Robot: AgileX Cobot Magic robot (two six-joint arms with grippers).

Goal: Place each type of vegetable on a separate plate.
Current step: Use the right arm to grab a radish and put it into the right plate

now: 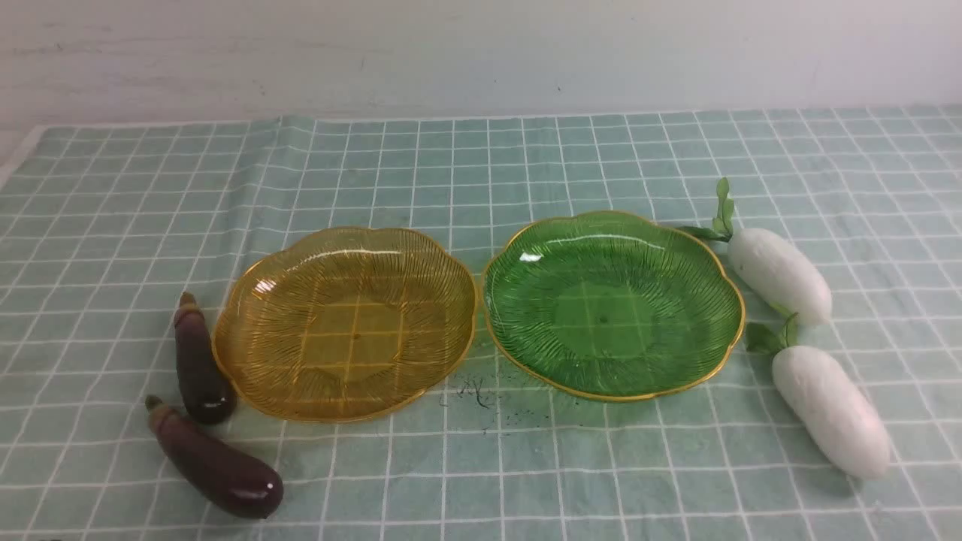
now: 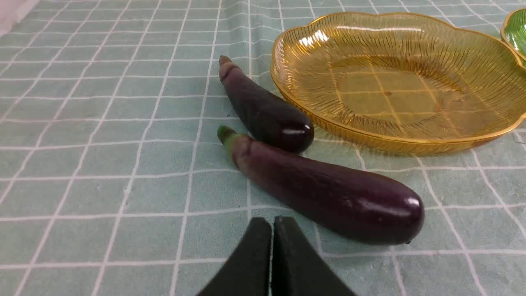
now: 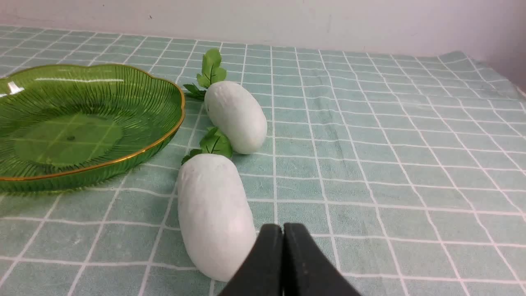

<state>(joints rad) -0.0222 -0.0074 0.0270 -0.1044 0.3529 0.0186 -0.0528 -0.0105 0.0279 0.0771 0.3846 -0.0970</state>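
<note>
Starting up close: the left claw (image 2: pixel 272 220) is hanging with its jaws pressed fully together, gripping nothing, and the right claw (image 3: pixel 282 226) is doing the same, so both are needing to open wide before anything else. The near eggplant (image 2: pixel 328 201) is lying just ahead of the left claw and the near radish (image 3: pixel 213 213) just ahead of the right one. I'm guessing those are the first picks, and I'd be grabbing each across its fat middle, since the eggplant is looking glossy and slippery. Behind them the far eggplant (image 1: pixel 197 361) is lying right against the yellow plate (image 1: pixel 346 323), maybe touching it, and the far radish (image 1: pixel 780 274) is sitting just beside the green plate (image 1: pixel 612 304). Both plates are lying empty on the cloth-covered surface (image 1: pixel 481 165). Neither arm is showing in the front view, only claw tips are showing in the wrist views, and I'm not making out what the dark smudge (image 1: pixel 477 394) between the plates is.
</note>
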